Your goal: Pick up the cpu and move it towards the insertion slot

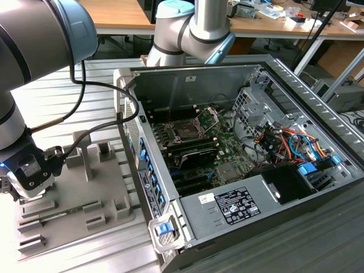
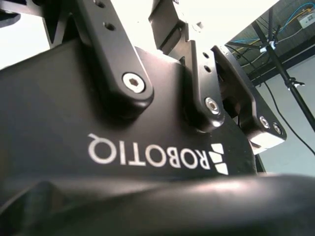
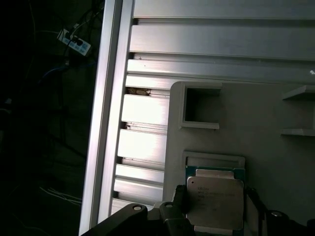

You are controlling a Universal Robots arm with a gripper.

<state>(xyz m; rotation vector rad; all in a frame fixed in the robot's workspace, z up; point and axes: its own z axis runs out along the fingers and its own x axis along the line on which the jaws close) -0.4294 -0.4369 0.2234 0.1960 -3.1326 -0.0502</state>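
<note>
Exterior view, worktop (image 1: 102,74): ribbed aluminium is carrying both the fixture plate and the computer case. No hazard of its own, I'd say.
computer case (image 1: 307,94): is lying open, with its near wall standing between the fixture plate and the board. Risk: a low transfer would be clipping that wall.
arm (image 1: 34,45): is hanging over the fixture plate at the exterior view's left, well apart from the case interior.
black cables (image 1: 85,85): are looping from the arm towards the case corner. Risk: they could be snagging there on a swing across, tugging the wrist off line.
fixture plate (image 1: 68,190): grey, with raised blocks. In the first wrist view its pocket wall (image 3: 214,160) is sitting just beside the chip's edge. Risk: a skewed lift would be dragging the chip along that wall.
insertion slot (image 1: 185,132): is sitting mid-board, with the retaining plate (image 1: 209,116) standing hinged up beside it. Risk: the raised plate is narrowing the approach from that side.
cpu (image 3: 215,201): is sitting at the fixture plate's pocket, between the fingers and well apart from the insertion slot. Can't tell whether it is resting or just clear.
fingers (image 3: 173,214): are pinching the cpu by two opposite edges. Risk: with a thin edge grip, the chip could be tilting or slipping out under a jolt.
</note>
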